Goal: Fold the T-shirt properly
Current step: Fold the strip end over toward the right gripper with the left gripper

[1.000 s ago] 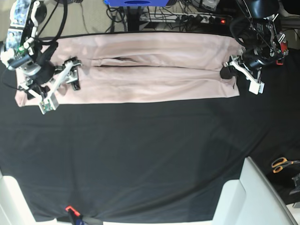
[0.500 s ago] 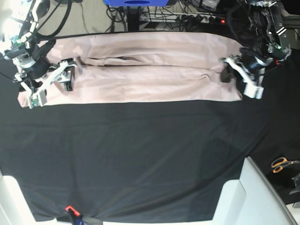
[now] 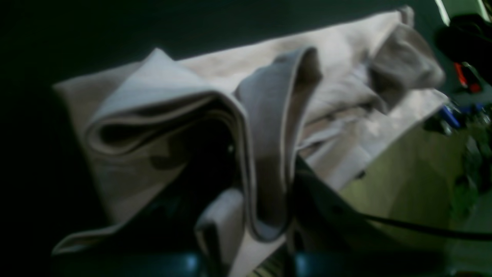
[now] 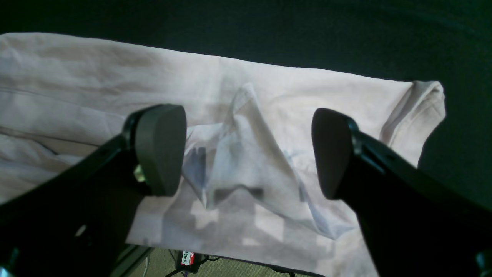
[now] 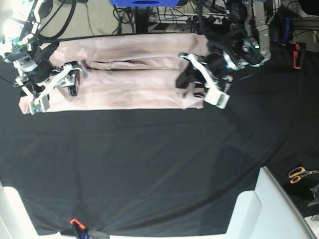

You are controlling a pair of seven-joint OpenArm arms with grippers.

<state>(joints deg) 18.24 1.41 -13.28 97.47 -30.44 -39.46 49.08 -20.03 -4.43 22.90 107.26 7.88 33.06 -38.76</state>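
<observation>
Black-clothed desk (image 5: 149,169); shirt (image 5: 129,74) folded in long band along far edge. Left claw (image 5: 197,89) clamped on bunched shirt end, lifted over band. Right claw (image 4: 246,154) spread wide above other end, empty.

surface: table under a black tablecloth (image 5: 149,164) | on it: pale pink T-shirt (image 5: 124,84), a long folded band along the far edge, running from under the right gripper (image 5: 55,92) across to the left gripper (image 5: 199,87) | orange-handled scissors (image 5: 299,174) on the cloth, well apart from the left gripper, toward the near side
</observation>
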